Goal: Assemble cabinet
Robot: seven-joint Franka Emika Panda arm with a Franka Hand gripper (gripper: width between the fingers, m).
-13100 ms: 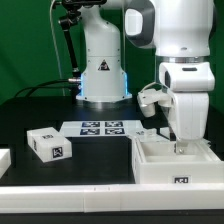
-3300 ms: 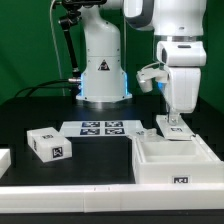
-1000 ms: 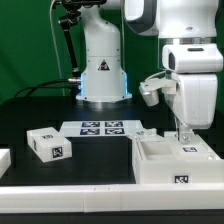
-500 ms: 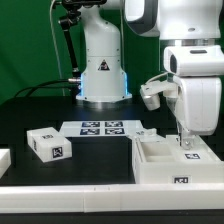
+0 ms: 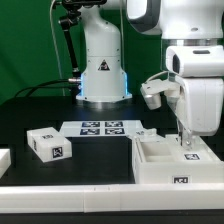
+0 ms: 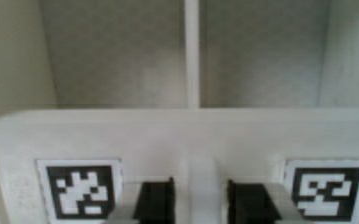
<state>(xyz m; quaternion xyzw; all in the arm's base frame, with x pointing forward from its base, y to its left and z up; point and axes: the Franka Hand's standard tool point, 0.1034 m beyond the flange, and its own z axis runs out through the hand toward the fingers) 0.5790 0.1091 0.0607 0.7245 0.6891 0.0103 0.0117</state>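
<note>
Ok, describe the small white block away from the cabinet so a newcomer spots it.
On the black table, find the marker board lying flat mid-table. To the exterior view's left of it sits the small white block. Unlike the flat board and far bigger cabinet, it is a chunky little box with a tag facing the camera.

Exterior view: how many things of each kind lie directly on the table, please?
cabinet: 1
smaller loose white parts: 3
marker board: 1
Total: 5
</note>
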